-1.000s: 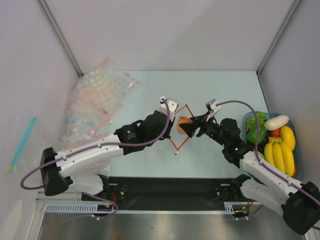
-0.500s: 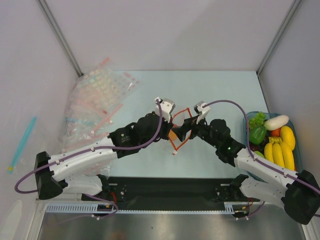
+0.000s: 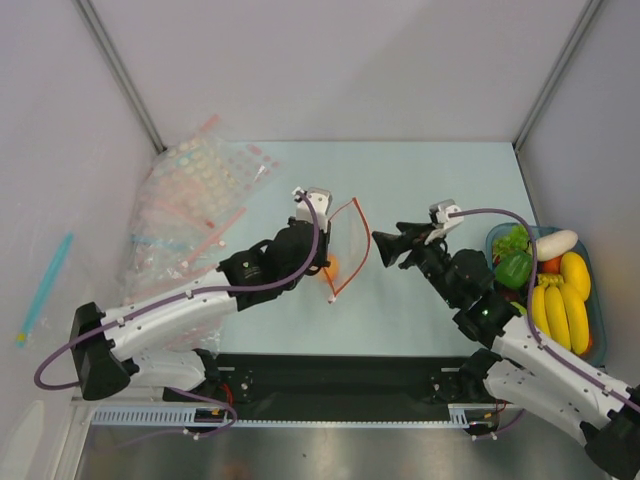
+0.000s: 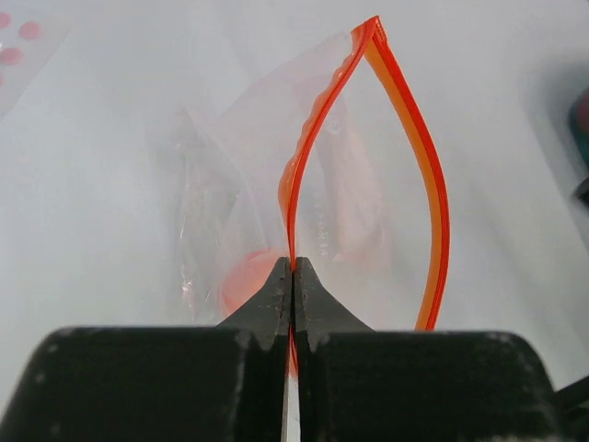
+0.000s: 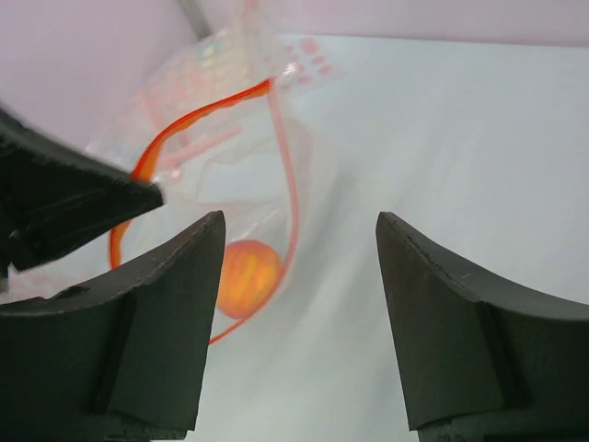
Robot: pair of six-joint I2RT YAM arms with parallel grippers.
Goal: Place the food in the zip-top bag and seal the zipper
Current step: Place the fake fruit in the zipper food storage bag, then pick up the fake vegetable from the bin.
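Orange ball [image 5: 248, 276] inside zip-top bag [image 5: 241, 198]; dotted bags [image 3: 195, 195] left, tray [image 3: 597, 305] right.

One zip-top bag [image 3: 348, 240]: small, clear, held up by one lip, mouth gaping rightward. Its zipper [image 3: 366, 243]: thin red-orange strip, unsealed, the two tracks bowed apart into a loop. One orange ball [image 3: 332, 266]: inside the bag, low down. Green pepper [image 3: 513, 268], leafy green piece [image 3: 512, 238], white radish [image 3: 553, 244], red piece [image 3: 549, 265]: heaped in the blue tray [image 3: 596, 315] at right, well apart from the bag.

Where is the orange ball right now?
Top view: the orange ball sits inside the zip-top bag near the middle of the table, beside the jaws of the left gripper pinching its mouth.
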